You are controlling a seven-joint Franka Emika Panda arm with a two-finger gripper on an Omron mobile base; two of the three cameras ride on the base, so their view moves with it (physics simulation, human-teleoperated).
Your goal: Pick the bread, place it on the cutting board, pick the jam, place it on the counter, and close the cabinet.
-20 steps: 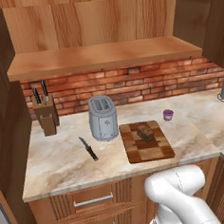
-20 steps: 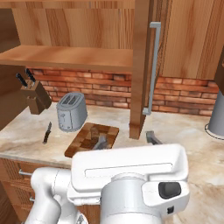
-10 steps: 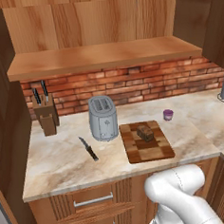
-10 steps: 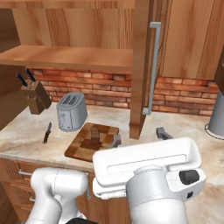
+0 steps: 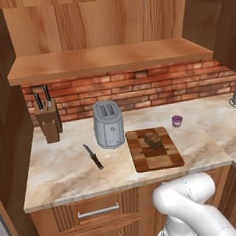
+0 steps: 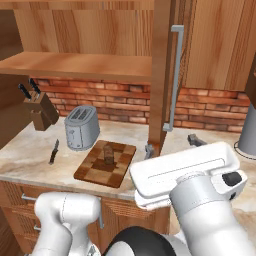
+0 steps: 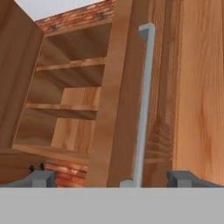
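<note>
Inspection found the bread lying on the cutting board, toward the board's far half. The board lay flat on the table, just beside the toaster at the toaster's 3 o'clock in the left base view. The jam stood upright on the table at about 1 o'clock from the board, apart from it and short of the brick wall.

A knife lay on the table at 7 o'clock from the toaster, clear of it. A knife block stood against the wall at the table's left end.

The cabinet was open: in the right base view its door stood edge-on to the camera, its lower end well above the table, with the vertical grey handle on its right face. The hand view showed the open shelves to the left of that door edge.

The tool had its jaws wide apart and held nothing. In the hand view the handle ran up from between the two fingertips, nearer the right one; contact with the handle could not be determined. In the right base view the fingertips showed above the white hand, close to the door's lower end.
</note>
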